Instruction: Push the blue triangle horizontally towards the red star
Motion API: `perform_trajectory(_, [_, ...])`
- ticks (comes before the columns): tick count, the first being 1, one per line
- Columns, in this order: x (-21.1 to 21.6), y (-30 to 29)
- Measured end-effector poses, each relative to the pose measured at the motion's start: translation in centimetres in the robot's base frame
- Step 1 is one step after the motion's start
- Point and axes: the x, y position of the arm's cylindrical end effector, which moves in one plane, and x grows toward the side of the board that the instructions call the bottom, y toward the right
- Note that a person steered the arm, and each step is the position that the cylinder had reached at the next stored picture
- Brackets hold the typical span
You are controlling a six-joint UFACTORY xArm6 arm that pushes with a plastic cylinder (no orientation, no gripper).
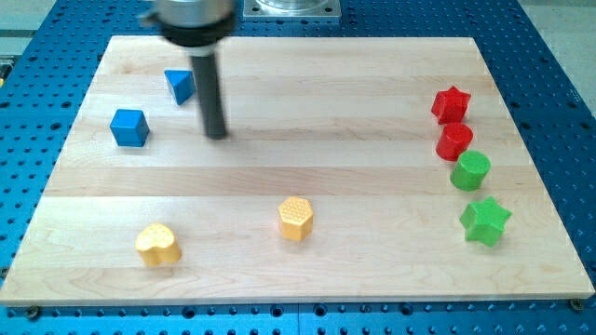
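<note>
The blue triangle [181, 86] lies near the view's top left of the wooden board [298, 270]. The red star [451, 104] sits far across at the view's right, near the top. My tip [216, 135] is on the board just right of and below the blue triangle, apart from it by a small gap. The rod rises from the tip toward the view's top, passing right beside the triangle.
A blue cube [129, 127] lies left of my tip. A red cylinder [454, 141], a green cylinder [470, 170] and a green star [485, 221] line the right side. A yellow hexagon [296, 219] and a yellow heart [158, 245] lie toward the bottom.
</note>
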Motion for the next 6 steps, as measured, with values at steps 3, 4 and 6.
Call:
perform_trajectory(3, [-9.6, 7.0])
perform_trajectory(4, [-10.5, 21.3])
perform_trajectory(6, [-7.7, 15.6])
